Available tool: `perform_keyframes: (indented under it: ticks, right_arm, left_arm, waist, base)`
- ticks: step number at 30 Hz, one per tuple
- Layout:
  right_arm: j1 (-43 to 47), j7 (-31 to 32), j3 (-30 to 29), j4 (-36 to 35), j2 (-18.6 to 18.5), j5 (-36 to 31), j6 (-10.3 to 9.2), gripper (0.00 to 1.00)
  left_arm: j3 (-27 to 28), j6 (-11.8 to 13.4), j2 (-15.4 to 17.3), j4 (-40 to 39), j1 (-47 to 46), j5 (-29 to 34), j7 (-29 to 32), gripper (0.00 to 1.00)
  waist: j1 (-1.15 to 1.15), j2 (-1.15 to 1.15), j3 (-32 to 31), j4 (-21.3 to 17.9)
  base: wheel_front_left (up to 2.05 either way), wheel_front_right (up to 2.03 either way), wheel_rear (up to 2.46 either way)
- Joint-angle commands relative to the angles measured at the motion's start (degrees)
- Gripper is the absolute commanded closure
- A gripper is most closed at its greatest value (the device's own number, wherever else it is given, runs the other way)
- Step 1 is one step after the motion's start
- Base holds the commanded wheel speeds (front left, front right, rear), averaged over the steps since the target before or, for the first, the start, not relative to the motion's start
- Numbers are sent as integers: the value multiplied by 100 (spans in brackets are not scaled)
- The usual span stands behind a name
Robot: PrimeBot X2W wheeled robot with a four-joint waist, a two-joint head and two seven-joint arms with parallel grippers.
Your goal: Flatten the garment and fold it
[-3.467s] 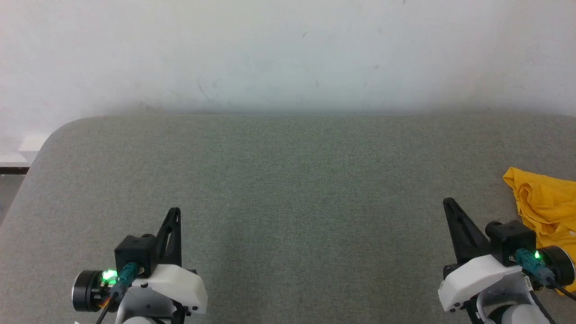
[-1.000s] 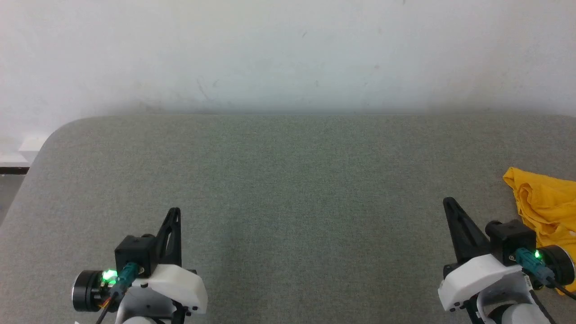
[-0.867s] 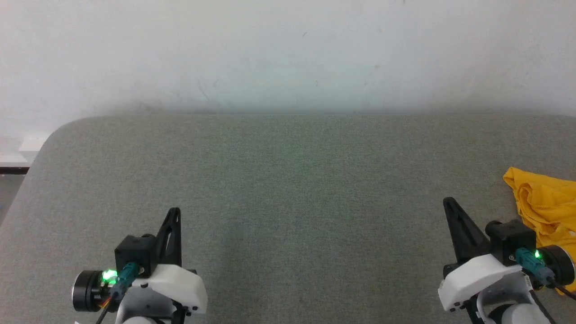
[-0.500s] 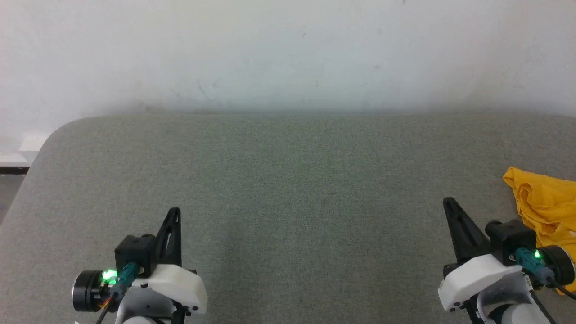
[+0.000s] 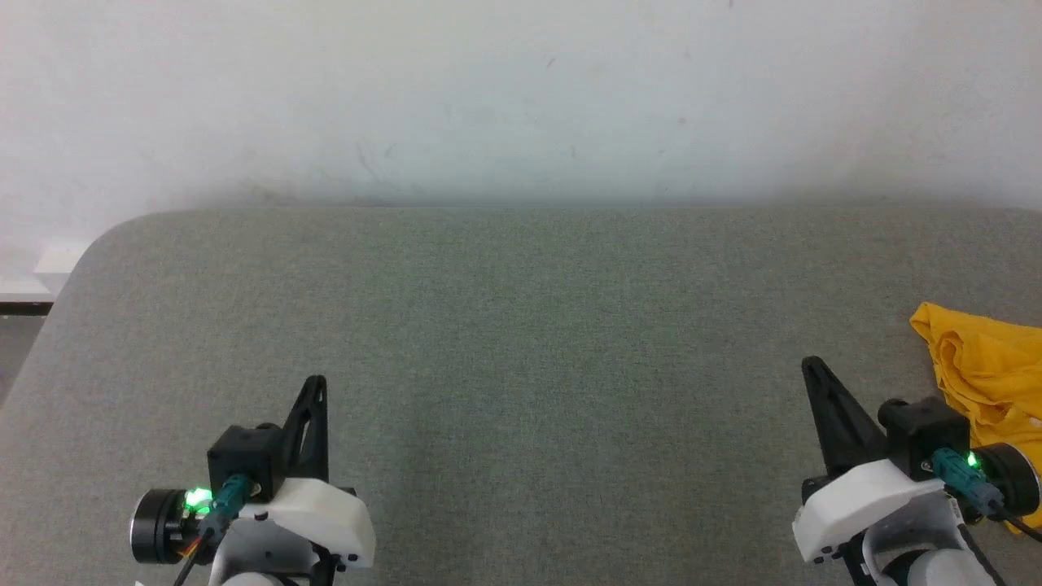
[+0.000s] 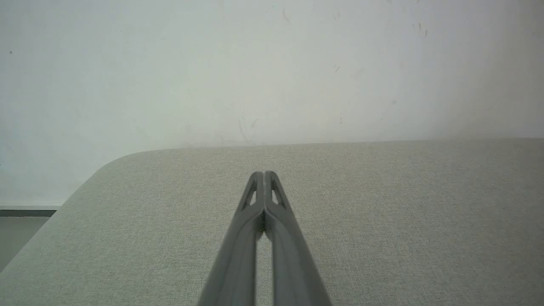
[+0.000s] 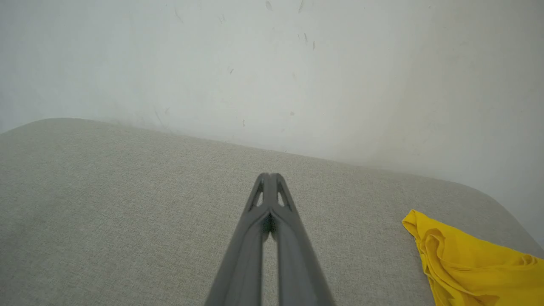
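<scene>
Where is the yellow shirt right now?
In the head view, the yellow shirt lies crumpled at the far right edge of the grey table, just to the right of the right pincer, which is not holding it.

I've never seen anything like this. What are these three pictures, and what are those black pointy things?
A two-armed robot faces a grey fabric-covered table by a white wall. The picture with both arms comes from its head camera; the black spikes are its left gripper and right gripper, each two long fingers pressed shut, holding nothing. The other two pictures look along each gripper from wrist cameras. A crumpled bright yellow garment lies on the table's right side, near the right gripper, not held.
</scene>
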Motion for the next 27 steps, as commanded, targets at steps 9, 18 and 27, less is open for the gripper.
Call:
perform_keyframes:
  ticks: [9,18,27]
  right_arm:
    - [-66,4,1,-24,19,-44,-12,100]
    - [-66,4,1,-24,19,-44,-12,100]
    - [-66,4,1,-24,19,-44,-12,100]
  left_arm:
    - [21,-10,-27,15,-69,37,1,100]
    - [21,-10,-27,15,-69,37,1,100]
    - [21,-10,-27,15,-69,37,1,100]
  waist:
    - [0,0,0,0]
    - [0,0,0,0]
    - [0,0,0,0]
  base:
    - [0,0,0]
    - [0,0,0]
    - [0,0,0]
